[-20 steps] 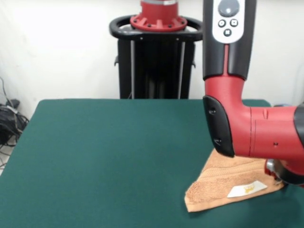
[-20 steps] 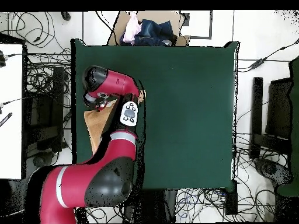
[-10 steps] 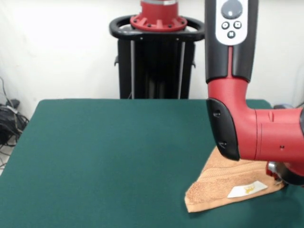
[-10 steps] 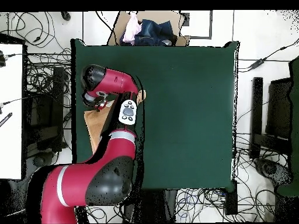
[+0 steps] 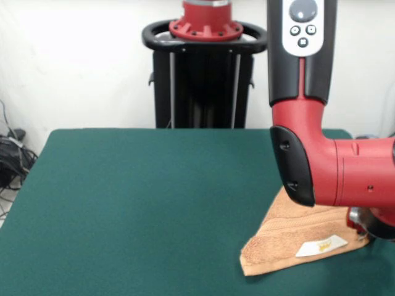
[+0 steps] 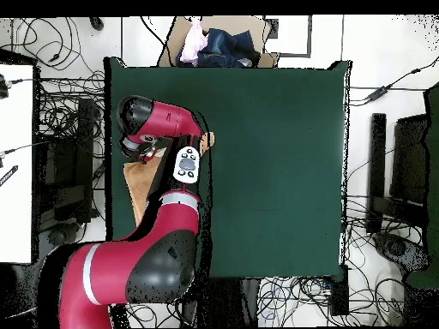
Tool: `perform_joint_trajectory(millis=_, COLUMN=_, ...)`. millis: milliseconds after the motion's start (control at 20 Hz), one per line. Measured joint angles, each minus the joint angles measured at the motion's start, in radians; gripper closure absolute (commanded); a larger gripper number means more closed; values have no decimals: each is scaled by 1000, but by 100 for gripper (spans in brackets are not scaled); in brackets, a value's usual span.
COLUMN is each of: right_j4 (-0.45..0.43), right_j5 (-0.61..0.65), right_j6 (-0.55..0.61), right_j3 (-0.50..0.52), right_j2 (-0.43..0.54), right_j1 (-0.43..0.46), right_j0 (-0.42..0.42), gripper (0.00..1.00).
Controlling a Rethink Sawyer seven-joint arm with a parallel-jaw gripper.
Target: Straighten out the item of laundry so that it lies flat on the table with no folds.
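The peach-orange towel (image 5: 287,237) lies folded into a rough triangle at the near right of the green table (image 5: 136,203), its white label (image 5: 321,246) facing up. The red arm hangs over its far right part. Only a bit of my gripper (image 5: 361,224) shows under the arm, at the towel's right corner, and its state is hidden. In the overhead view the towel (image 6: 137,187) sticks out from under the arm near the table's (image 6: 274,171) left edge, with a small corner (image 6: 208,139) beyond the arm. My gripper (image 6: 147,152) is at the towel.
The black pedestal (image 5: 203,74) stands behind the table. In the overhead view a cardboard box of clothes (image 6: 219,43) sits past the far edge and cables lie on the floor around the table. The towel lies close to the table's edge.
The arm has shifted slightly, to the right in the front view and left in the overhead view. The towel has kept its shape and place.
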Motion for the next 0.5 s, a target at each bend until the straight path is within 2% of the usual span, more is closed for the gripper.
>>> perform_joint_trajectory(millis=500, right_j4=-49, right_j5=-46, right_j6=9, right_j3=35, right_j2=33, right_j1=-30, right_j0=-5, gripper=100)
